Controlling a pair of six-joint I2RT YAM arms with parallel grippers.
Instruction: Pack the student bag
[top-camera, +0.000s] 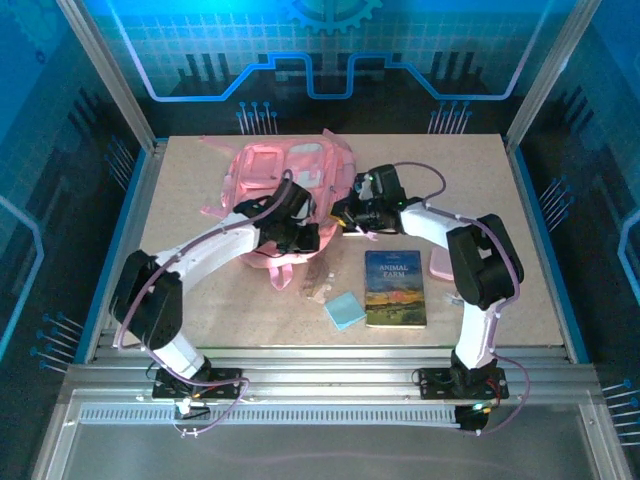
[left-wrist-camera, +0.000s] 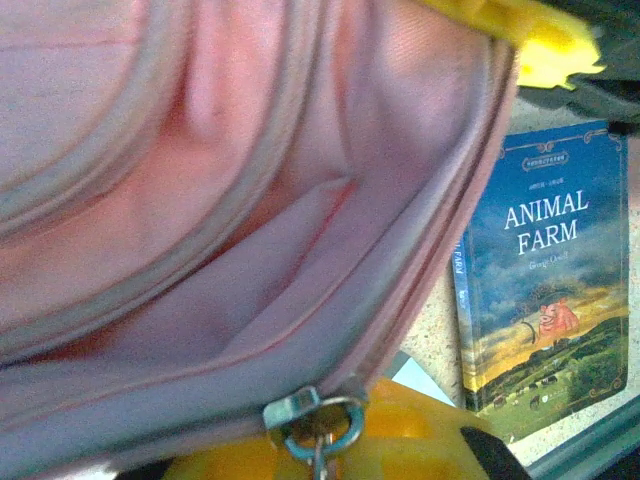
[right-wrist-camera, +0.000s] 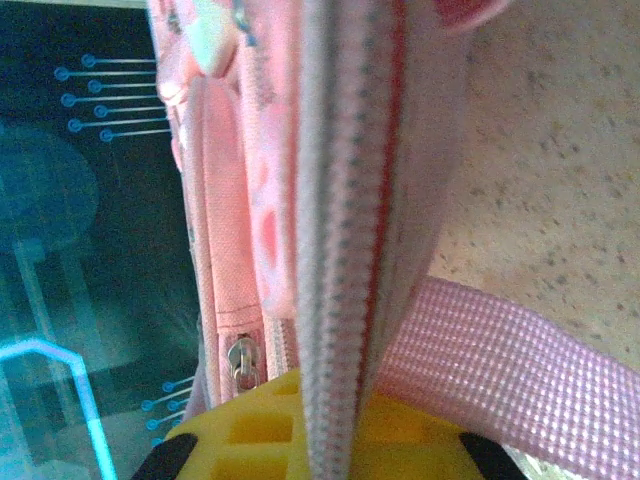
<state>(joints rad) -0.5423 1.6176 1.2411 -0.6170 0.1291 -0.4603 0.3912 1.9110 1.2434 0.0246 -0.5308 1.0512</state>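
The student bag (top-camera: 283, 178), a big soft pink backpack, lies at the back middle of the table with its mouth toward the arms. My left gripper (top-camera: 304, 238) is shut on the bag's near rim, right by the metal zipper slider (left-wrist-camera: 318, 418); above it the pale pink inside (left-wrist-camera: 230, 250) gapes. My right gripper (top-camera: 344, 214) is shut on the bag's right zipper edge (right-wrist-camera: 338, 250), which runs down between its yellow fingers (right-wrist-camera: 250, 430). A pink webbing strap (right-wrist-camera: 500, 375) lies beside that grip.
An "Animal Farm" book (top-camera: 395, 288) (left-wrist-camera: 545, 270) lies flat right of centre. A light blue pad (top-camera: 344, 310) sits left of it, with a small clear scrap (top-camera: 314, 290) nearby. A small pink flat case (top-camera: 439, 266) peeks from behind the right arm.
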